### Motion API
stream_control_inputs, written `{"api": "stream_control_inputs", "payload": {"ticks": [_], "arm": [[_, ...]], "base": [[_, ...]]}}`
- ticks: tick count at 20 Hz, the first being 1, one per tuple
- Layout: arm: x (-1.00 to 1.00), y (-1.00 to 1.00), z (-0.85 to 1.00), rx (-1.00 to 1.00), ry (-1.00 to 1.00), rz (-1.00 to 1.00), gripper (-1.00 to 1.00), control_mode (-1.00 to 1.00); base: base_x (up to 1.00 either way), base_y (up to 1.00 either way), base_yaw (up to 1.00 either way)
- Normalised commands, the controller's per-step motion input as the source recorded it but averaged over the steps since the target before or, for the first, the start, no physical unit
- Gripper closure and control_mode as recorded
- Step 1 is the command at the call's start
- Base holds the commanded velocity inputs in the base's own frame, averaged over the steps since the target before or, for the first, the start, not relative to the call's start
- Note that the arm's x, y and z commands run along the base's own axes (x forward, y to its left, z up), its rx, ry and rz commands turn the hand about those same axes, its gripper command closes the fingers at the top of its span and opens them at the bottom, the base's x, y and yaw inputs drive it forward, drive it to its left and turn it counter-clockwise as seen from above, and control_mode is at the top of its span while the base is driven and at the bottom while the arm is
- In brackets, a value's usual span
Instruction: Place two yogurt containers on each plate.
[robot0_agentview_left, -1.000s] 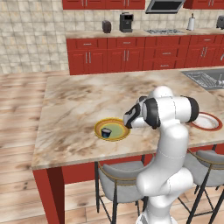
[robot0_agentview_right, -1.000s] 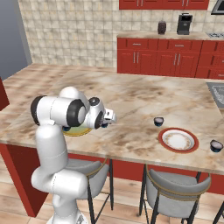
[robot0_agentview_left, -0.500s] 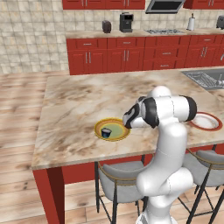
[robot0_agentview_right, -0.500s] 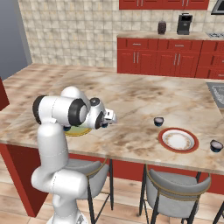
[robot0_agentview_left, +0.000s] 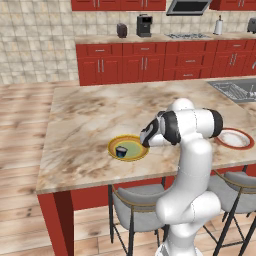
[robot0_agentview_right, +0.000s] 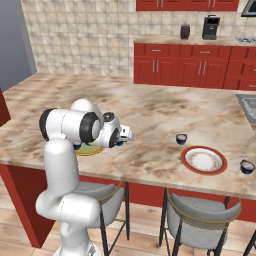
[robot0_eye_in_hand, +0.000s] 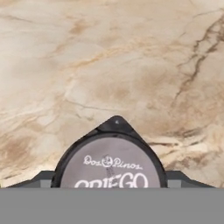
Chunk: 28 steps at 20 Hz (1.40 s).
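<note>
The yellow-rimmed plate (robot0_agentview_left: 128, 148) is lying near the front edge of the marble surface (robot0_agentview_left: 100, 115), its centre showing pale green; one yogurt cup (robot0_agentview_left: 120, 150) is sitting on the left part of this plate, dark navy on its sides with a pale top; the gripper (robot0_agentview_right: 126, 135) is hovering just to the right of the yellow-rimmed plate, above bare marble, and its fingers (robot0_eye_in_hand: 116, 124) are closing narrowly around a held yogurt cup (robot0_eye_in_hand: 109, 164), whose grey-white lid is showing the printed words "Dos Pinos" in the hand view; farther to the right of the yellow-rimmed plate, a loose yogurt cup (robot0_agentview_right: 181, 138) is standing on the surface, just left of the red-rimmed plate (robot0_agentview_right: 203, 160), apart from it; the red-rimmed plate is lying flat with a white centre and nothing on it; a far yogurt cup (robot0_agentview_right: 247, 166) is standing beyond that plate's right side, near the front edge; counting them, four cups are showing, one plated, one held, two loose; two plates are lying on the surface; two grey stools (robot0_agentview_right: 199, 220) are standing below the front edge.
</note>
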Motion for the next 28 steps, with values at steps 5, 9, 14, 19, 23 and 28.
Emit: {"api": "stream_control_inputs", "payload": {"ticks": [5, 9, 14, 19, 23, 28], "arm": [[0.0, 0.0, 0.02, 0.0, 0.0, 0.0, 1.0, -1.0], [0.0, 0.0, 0.22, 0.0, 0.0, 0.0, 1.0, -1.0], [-0.02, 0.02, 0.57, 0.0, -0.01, 0.0, 1.0, -1.0], [-0.54, 0.15, 0.44, 0.0, -0.02, 0.0, 1.0, -1.0], [-0.6, 0.48, 0.17, 0.0, -0.03, 0.0, 1.0, -1.0], [-0.33, 0.67, 0.04, 0.0, 0.0, 0.0, 1.0, -1.0]], "base": [[0.0, 0.0, 0.0], [0.0, 0.0, 0.0], [0.0, 0.0, 0.0], [0.0, 0.0, 0.0], [0.0, 0.0, 0.0], [0.0, 0.0, 0.0]]}}
